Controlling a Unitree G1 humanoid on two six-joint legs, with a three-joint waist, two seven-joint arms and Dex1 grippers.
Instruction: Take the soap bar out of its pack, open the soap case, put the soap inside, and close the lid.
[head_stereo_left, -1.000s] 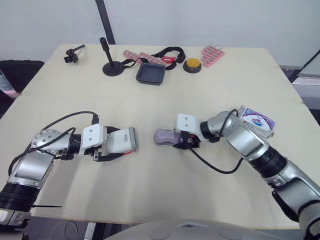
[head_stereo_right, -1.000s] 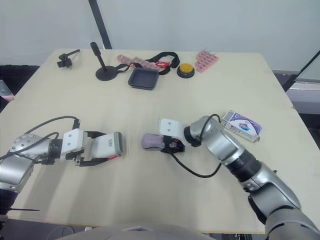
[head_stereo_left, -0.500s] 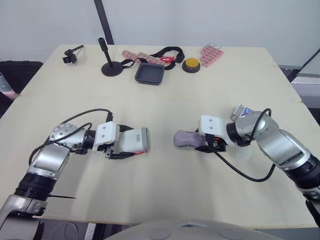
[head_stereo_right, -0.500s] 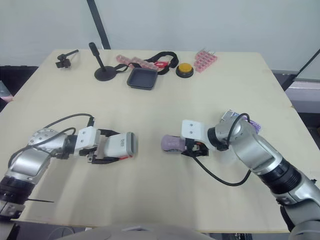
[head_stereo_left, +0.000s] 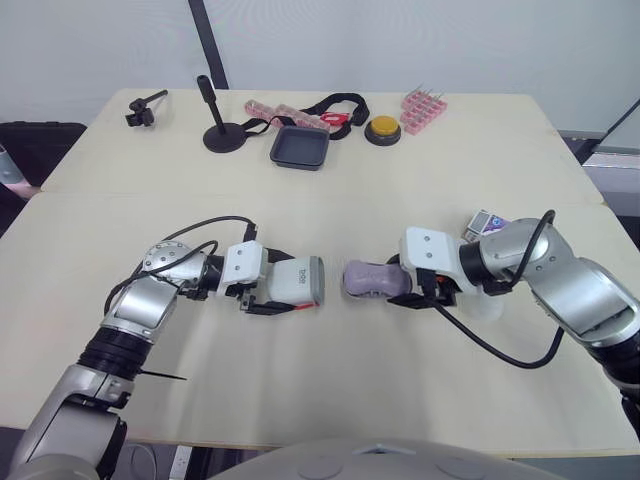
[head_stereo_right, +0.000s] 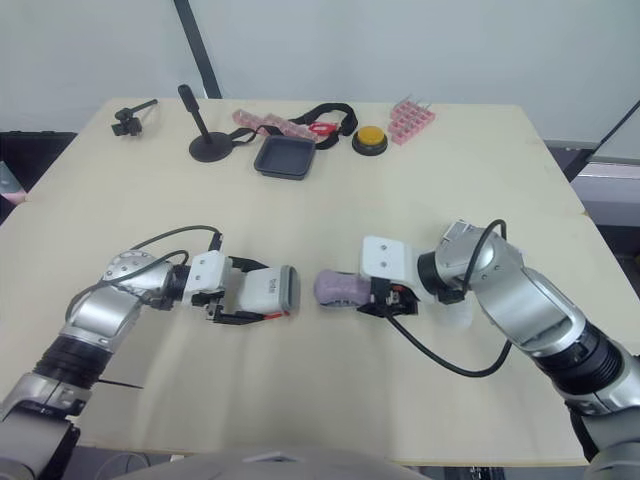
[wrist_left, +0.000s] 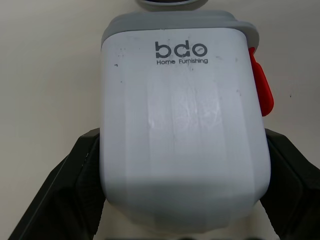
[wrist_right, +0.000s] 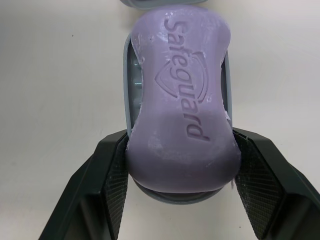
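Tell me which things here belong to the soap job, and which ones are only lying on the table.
For the job: soap bar on its grey tray, held by the right pincer; white soap case, held by the left pincer; soap pack beside the right arm.

Lying about: black tray, yellow button, pink rack, black stand, black strap.

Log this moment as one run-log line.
left gripper: shut on soap case | right gripper: shut on soap bar with grey tray | case and soap: apart, end to end | soap pack: on table
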